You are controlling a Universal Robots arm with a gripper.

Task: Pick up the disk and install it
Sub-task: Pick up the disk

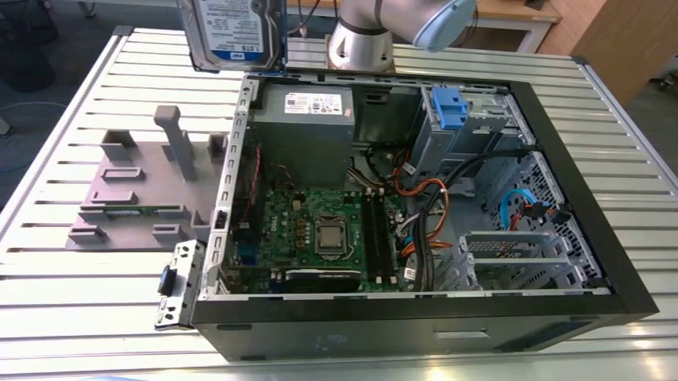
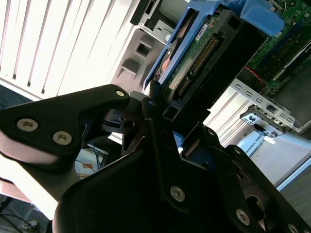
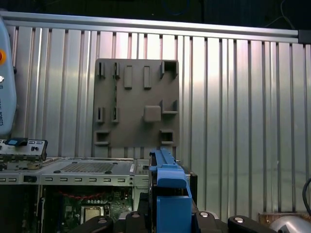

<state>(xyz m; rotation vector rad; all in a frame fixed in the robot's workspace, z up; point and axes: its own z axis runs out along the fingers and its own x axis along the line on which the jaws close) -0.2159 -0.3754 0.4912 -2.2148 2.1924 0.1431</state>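
On the exterior view's left, a matt grey plastic stand (image 1: 148, 182) with upright posts lies on the ribbed aluminium table (image 1: 63, 302). Further right, high over the table's far side, I hold the disk (image 1: 233, 32) upright in the air, its white-and-blue label facing the camera; I cannot make out its print. In the second wrist view my black gripper (image 2: 163, 109) is clamped on the disk's blue-framed edge, beside its green circuit board. Rightmost lies the open black case (image 1: 424, 325), with a grey power-supply box (image 1: 302, 119) inside.
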